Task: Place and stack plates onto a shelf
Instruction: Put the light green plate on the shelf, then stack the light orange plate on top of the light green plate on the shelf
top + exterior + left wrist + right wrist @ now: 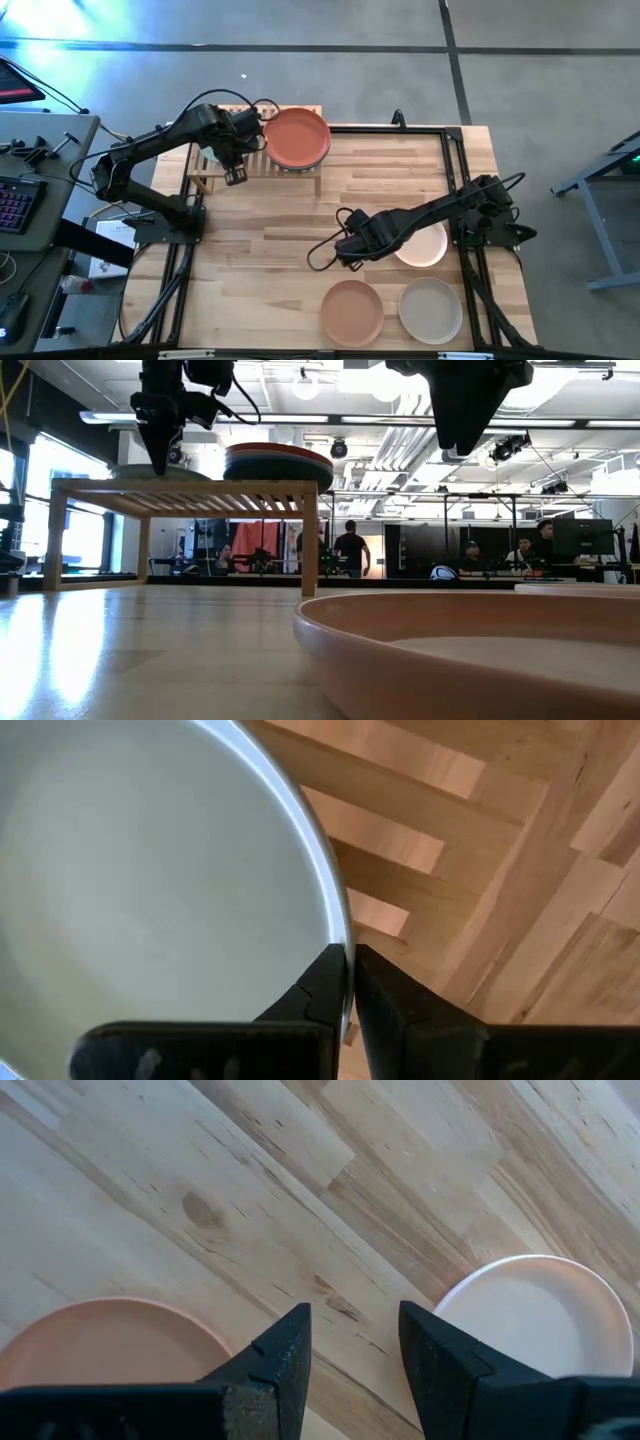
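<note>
From above, we've got a stack topped by a terracotta plate (297, 138) on the right half of the shelf (203, 183), the left gripper (236, 174) over its left half, and three plates left on the table: peach (352, 311), beige (431, 309) and a pale one (430, 245) partly under the right arm. Down low, the stack (278, 463) sits on the shelf with a flatter plate (150, 472) beside it, so we'd guess we're past halfway. On the wrists, the left fingers (318, 990) are pinched on a pale plate's rim (300, 820) over the slats, while the right gripper (355, 1355) hangs moderately open over bare table between two plates, holding nothing.
</note>
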